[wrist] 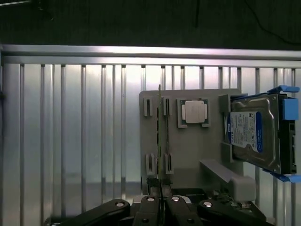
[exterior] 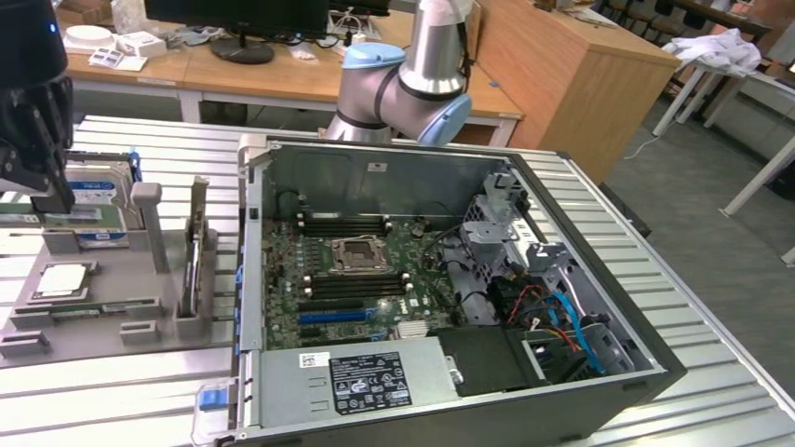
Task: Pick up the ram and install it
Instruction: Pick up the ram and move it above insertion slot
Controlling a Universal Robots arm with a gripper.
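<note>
Above the grey holder (wrist: pixel 193 150) our gripper (wrist: pixel 160 188) hangs closed, holding the ram; another stick stands edgewise in its slots. We judge pickup done: the jaws hold the ram clear of the holder.

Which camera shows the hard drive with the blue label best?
The wrist view. There the hard drive stands in the grey holder with its label facing the camera. The exterior view shows it at the exterior view's left, at a slant, with the dark claw covering part of it.
</note>
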